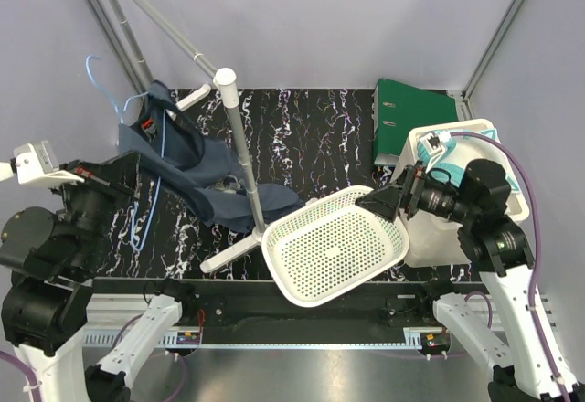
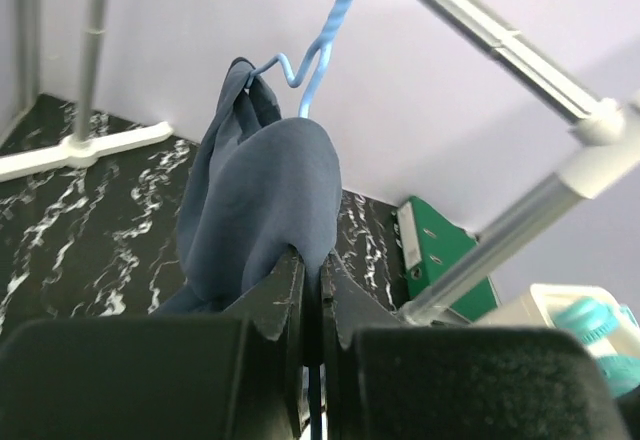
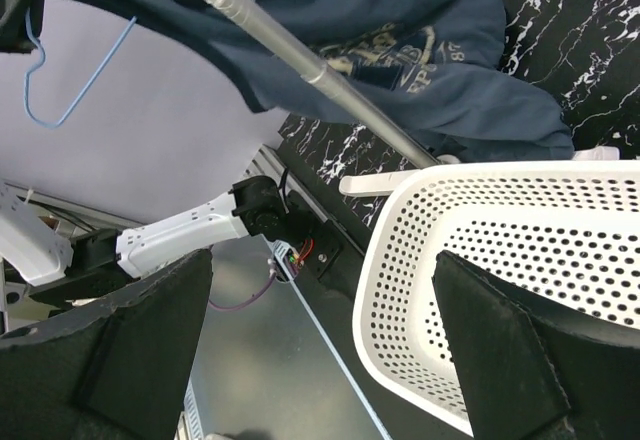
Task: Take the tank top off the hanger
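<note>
The left gripper (image 2: 312, 272) was seen with its fingers (image 2: 278, 305) pressed together, pinching a fold of the dark navy tank top (image 2: 262, 195). A thin blue wire was seen running into the slit between them, though whether it was clamped as well could not be told. At that end the tank top was lifted off the black marbled surface (image 1: 315, 137). It was draped over the light-blue wire hanger (image 2: 322, 55), whose hook rose above the cloth.

In the top view the garment was found left of centre, stretched from the left gripper down past the grey stand pole (image 1: 245, 160). Its lower part was spread on the surface near the foot of the pole.

The right gripper (image 3: 320, 290) was seen with its fingers spread wide. The rim of the white perforated basket (image 3: 520, 230) lay beyond them, and whether it was touched could not be judged. The basket was set at an angle near the front edge of the surface, just beside the stand's foot. A green binder (image 1: 413, 114) and a white bin (image 1: 430, 238) were seen at the right side.
</note>
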Controlling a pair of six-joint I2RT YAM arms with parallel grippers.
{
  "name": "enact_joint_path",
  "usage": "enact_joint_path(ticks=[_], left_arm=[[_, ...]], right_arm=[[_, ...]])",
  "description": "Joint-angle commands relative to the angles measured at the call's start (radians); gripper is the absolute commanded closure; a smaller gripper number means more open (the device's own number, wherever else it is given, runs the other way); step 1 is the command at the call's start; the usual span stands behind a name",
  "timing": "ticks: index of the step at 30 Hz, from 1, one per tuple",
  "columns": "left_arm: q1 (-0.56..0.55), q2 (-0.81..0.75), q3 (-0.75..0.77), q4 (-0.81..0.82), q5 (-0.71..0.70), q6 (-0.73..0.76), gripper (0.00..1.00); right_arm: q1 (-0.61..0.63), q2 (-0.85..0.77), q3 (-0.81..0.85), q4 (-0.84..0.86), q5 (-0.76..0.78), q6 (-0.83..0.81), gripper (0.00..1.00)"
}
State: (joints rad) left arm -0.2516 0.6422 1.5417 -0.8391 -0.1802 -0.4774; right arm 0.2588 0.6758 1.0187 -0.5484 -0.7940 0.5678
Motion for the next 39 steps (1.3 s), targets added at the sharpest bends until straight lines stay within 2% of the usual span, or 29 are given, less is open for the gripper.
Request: enact_joint_path(ticks=[1,6,9,12,16,23,27,29,31,36,39], left_arm=[[0.000,-0.021,-0.112,0.046,-0.146,-0.053,1.00],[0.000,-0.023,-0.326,0.129,-0.110,-0.125,1.00],[-0.002,-0.009,-0.449,0.241,-0.061,-0.171,1.00],[0.000,0.051,-0.505,0.371,-0.004,-0.193,1.00],[0.035,0.183,-0.511,0.506,0.152,-0.187,1.00],[0.141,0.445,-0.447,0.738,0.722,-0.193,1.00],[0.144,0.548,-0.394,0.836,0.971,-0.196,1.00],[0.144,0.586,-0.379,0.874,1.081,-0.217,1.00],[0.146,0.600,-0.374,0.916,1.125,-0.228,1.00],[0.144,0.608,-0.364,0.919,1.160,-0.234,1.00],[0.144,0.606,-0.361,0.911,1.190,-0.244,1.00]], right_arm=[[-0.006,0.079,0.034,0.099,0.015,-0.043,0.00],[-0.006,0.200,0.083,0.162,0.077,-0.072,0.00],[-0.006,0.263,0.116,0.182,0.120,-0.097,0.00],[-0.004,0.321,0.164,0.183,0.147,-0.134,0.00],[-0.006,0.396,0.260,0.183,0.159,-0.186,0.00],[-0.004,0.542,0.365,0.258,0.125,-0.184,0.00],[0.026,0.610,0.405,0.327,0.104,-0.193,0.00],[0.089,0.651,0.423,0.334,0.139,-0.239,0.00],[0.163,0.679,0.449,0.334,0.176,-0.288,0.00],[0.229,0.757,0.480,0.343,0.286,-0.290,0.01],[0.267,0.759,0.454,0.412,0.351,-0.279,0.04]])
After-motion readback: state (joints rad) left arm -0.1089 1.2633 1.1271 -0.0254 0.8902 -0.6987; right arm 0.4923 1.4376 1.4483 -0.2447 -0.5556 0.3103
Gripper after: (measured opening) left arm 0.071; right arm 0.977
